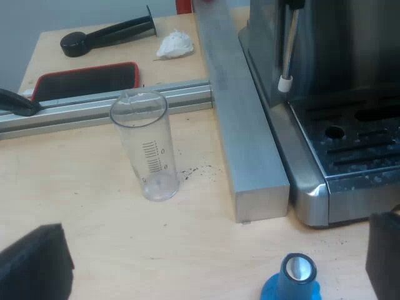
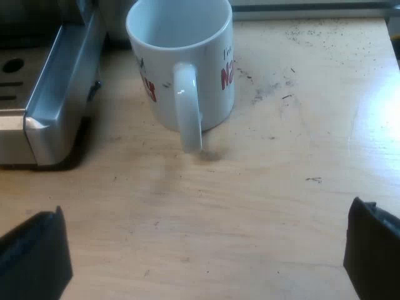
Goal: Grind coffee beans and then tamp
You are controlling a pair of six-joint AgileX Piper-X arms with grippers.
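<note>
A clear measuring glass (image 1: pixel 147 147) stands upright on the wooden table, with nothing in it. A blue tamper (image 1: pixel 294 281) with a metal top stands close to my left gripper (image 1: pixel 209 275), near one fingertip. That gripper is open and holds nothing, hovering over bare wood between the glass and the tamper. The espresso machine (image 1: pixel 337 125) shows its drip tray and steam wand (image 1: pixel 287 50). A white mug (image 2: pixel 181 56) with red lettering stands beside the machine's tray corner (image 2: pixel 50 106), handle toward my right gripper (image 2: pixel 203 262). My right gripper is open over the table, short of the mug.
A thick metal bar (image 1: pixel 240 125) lies along the machine's side, and an aluminium rail (image 1: pixel 106 106) runs behind the glass. Beyond the rail lie a red-cased phone (image 1: pixel 84 81), a black long-handled tool (image 1: pixel 106 34) and a crumpled white tissue (image 1: pixel 175 45). Coffee grounds (image 2: pixel 275 87) speckle the wood near the mug.
</note>
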